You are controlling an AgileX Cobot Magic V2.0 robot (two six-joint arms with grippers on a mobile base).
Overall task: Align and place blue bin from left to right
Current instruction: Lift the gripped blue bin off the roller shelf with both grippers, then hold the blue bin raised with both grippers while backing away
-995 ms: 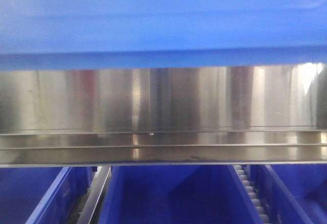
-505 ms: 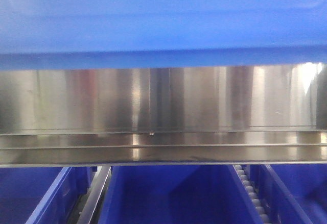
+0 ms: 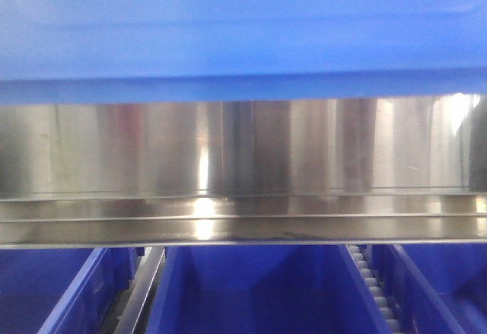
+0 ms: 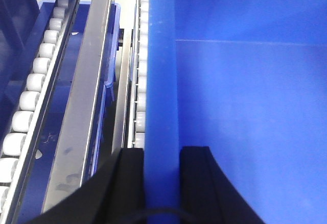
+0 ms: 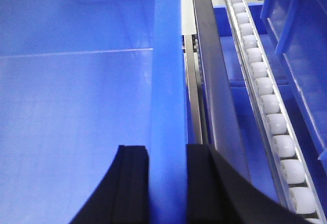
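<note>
Left fingers (image 4: 132, 183): matte black, flat faces toward the bin (image 4: 161, 81) wall, outer edges sweeping away from it in a broad curve. A thin dark line, cable or edge, arcs across that wall at their base. Right fingers (image 5: 134, 183): same black, same flare, squared tips.

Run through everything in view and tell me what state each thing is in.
blue bin: clamped at both side walls, no contents visible.
left gripper: shut on the blue bin's wall.
right gripper: shut on the opposite wall.
lower bins: open-topped, no contents visible.
</note>
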